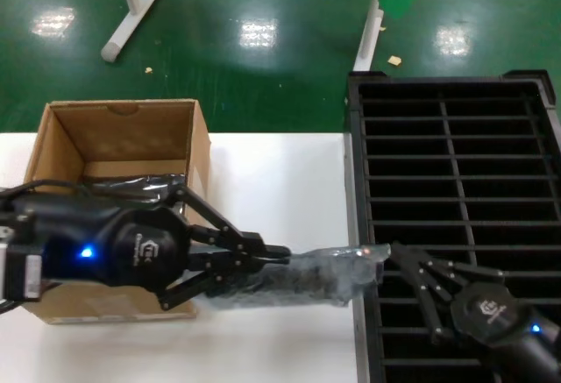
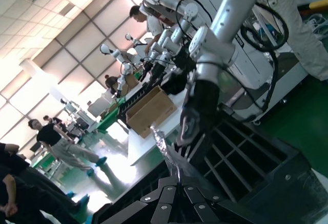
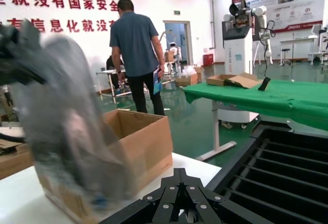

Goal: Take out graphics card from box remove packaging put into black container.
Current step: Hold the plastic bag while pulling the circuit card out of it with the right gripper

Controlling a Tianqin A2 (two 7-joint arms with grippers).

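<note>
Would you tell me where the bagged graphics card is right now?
In the head view, the graphics card hangs between the left claw and right claw, spanning box and black container.

white table (image 1: 280, 190) | green floor (image 1: 263, 67) | white stand legs (image 1: 131, 10) | man in blue shirt (image 3: 136, 39)

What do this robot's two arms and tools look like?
Both arms are silver-grey with black tools. The left tool has jointed linkage fingers, a rounded housing with a pale logo and a blue light, and a black cable. The right tool shows matching fingers, logo and blue light.

Head camera steeply downward; both wrist cameras low, sharing box (image 1: 123, 155) and black container (image 1: 456, 190).
</note>
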